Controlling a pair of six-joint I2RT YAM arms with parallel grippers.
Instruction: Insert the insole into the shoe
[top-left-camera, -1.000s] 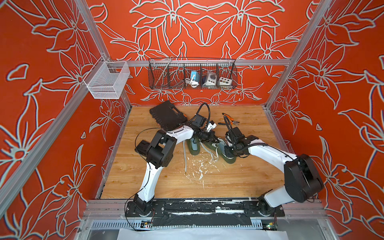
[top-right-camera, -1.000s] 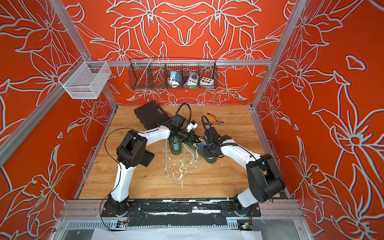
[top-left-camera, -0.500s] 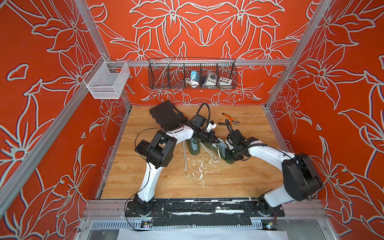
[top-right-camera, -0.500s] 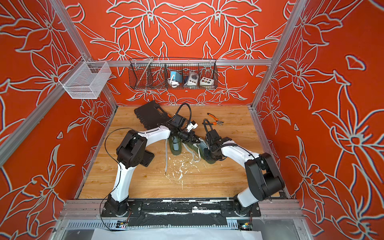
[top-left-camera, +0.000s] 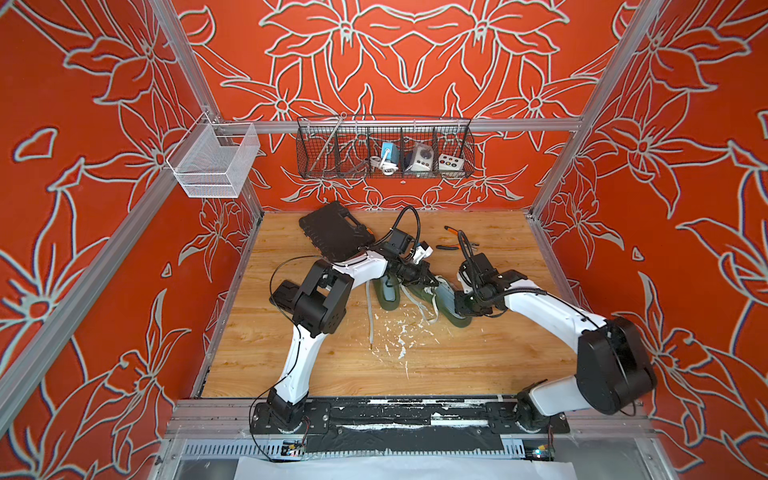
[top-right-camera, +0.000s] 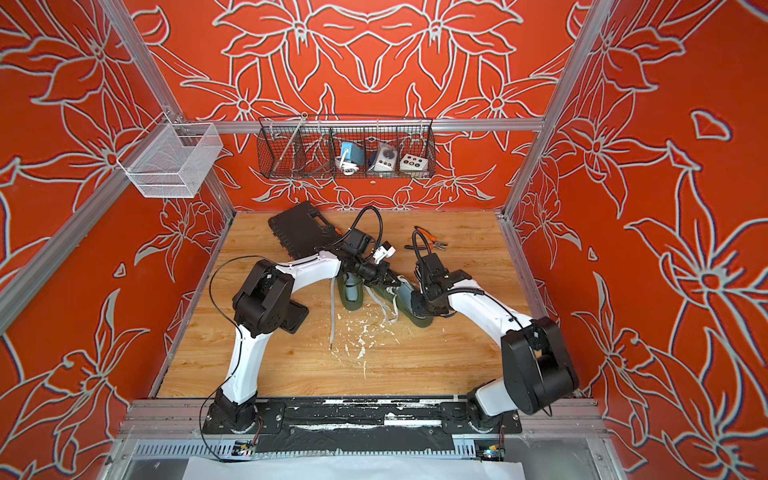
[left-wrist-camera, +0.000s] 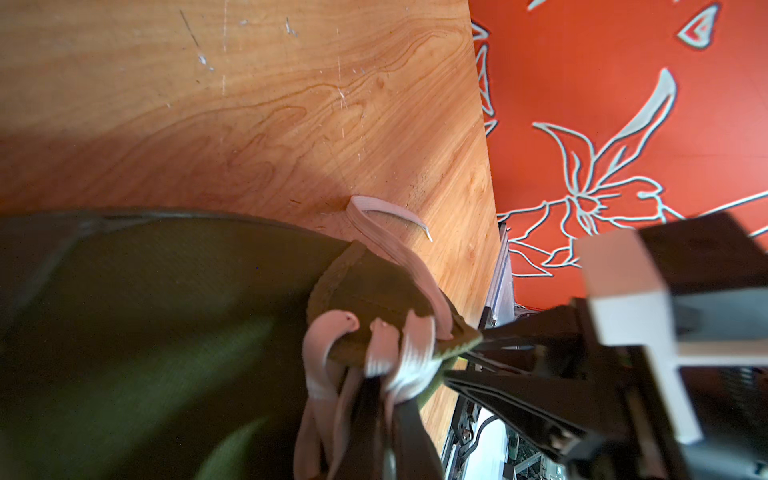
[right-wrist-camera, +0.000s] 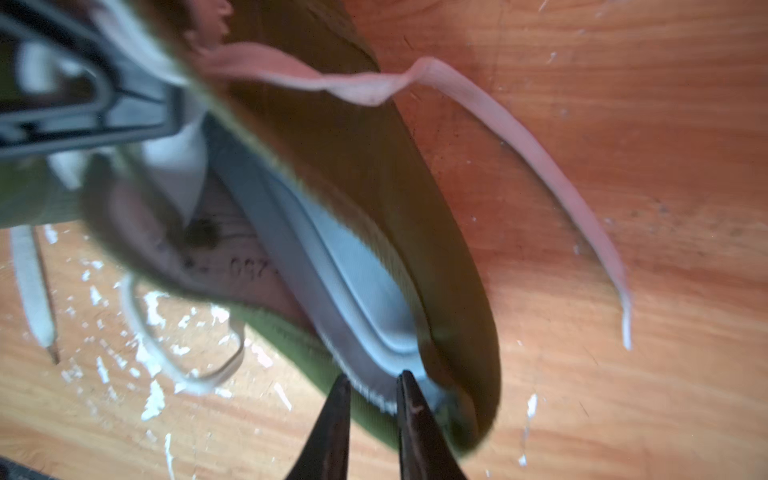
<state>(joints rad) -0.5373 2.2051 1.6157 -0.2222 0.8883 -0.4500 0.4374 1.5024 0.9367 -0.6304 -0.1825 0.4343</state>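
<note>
A green shoe (top-left-camera: 459, 319) lies on the wooden table between my two arms in both top views, with white laces trailing. A grey insole (right-wrist-camera: 353, 270) lies inside its opening, its heel end down in the shoe's heel. My right gripper (right-wrist-camera: 370, 386) is at the shoe's heel, its fingertips apart and holding nothing. My left gripper (left-wrist-camera: 386, 399) is shut on the shoe's tongue and laces (left-wrist-camera: 407, 353), holding the opening up. In a top view the left gripper (top-left-camera: 424, 276) and right gripper (top-left-camera: 455, 301) meet over the shoe. A second green shoe (top-left-camera: 388, 293) with an insole inside stands just left.
A black tool case (top-left-camera: 334, 230) lies at the back left, and pliers (top-left-camera: 455, 241) at the back centre. White flecks (top-left-camera: 399, 332) and a loose lace (top-left-camera: 369, 307) lie in front of the shoes. A wire basket (top-left-camera: 384, 149) and a mesh bin (top-left-camera: 212, 162) hang on the walls.
My right gripper's jaws are parted, and that arm has shifted slightly at the shoe. The left arm has kept its hold without moving.
</note>
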